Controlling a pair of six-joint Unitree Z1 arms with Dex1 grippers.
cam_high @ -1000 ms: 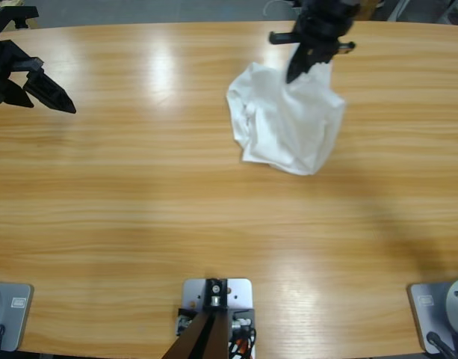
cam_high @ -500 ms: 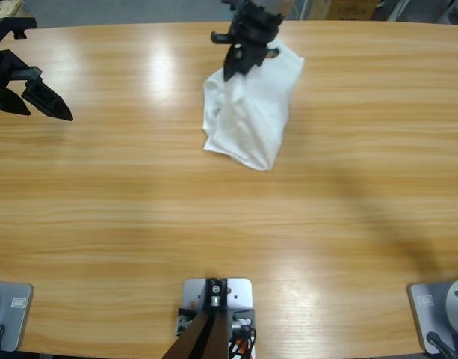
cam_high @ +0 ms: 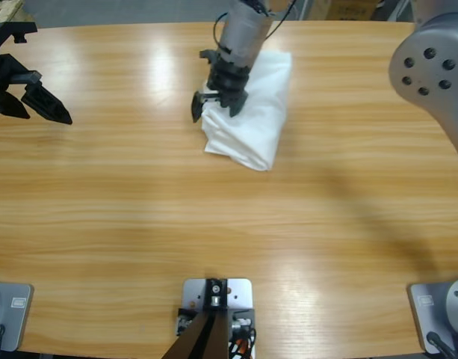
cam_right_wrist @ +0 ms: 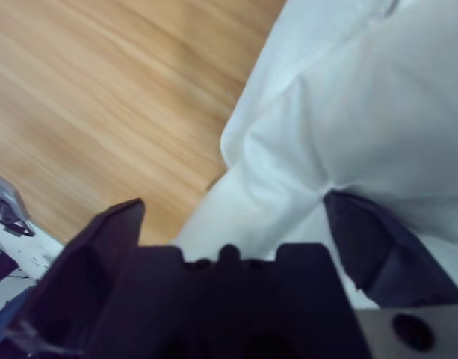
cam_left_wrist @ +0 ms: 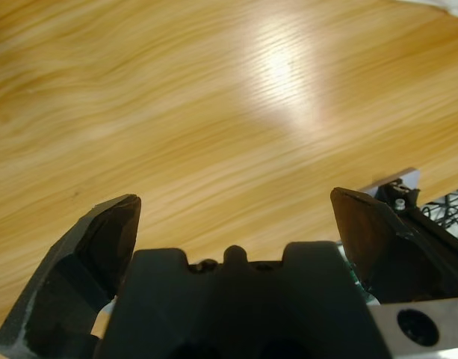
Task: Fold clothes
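The T-shirt (cam_high: 251, 105) lies in a compact white bundle on the far middle of the bench (cam_high: 214, 217), folded over itself. The right gripper (cam_high: 214, 105) stands over the bundle's left edge with its jaws apart; in the right wrist view one jaw is over bare wood beside the cloth and the other sits against the fabric, so nothing is clamped. The left gripper (cam_high: 45, 101) hangs well apart near the bench's left end, jaws spread wide and empty over bare wood.

The step in hand looks like settling or re-gripping the folded edge. To do it well, the right gripper should take only the top layer at the edge, close fully before lifting, and pull level, so the layers beneath do not slide.

Counted: one T-shirt, two grippers, one bench.
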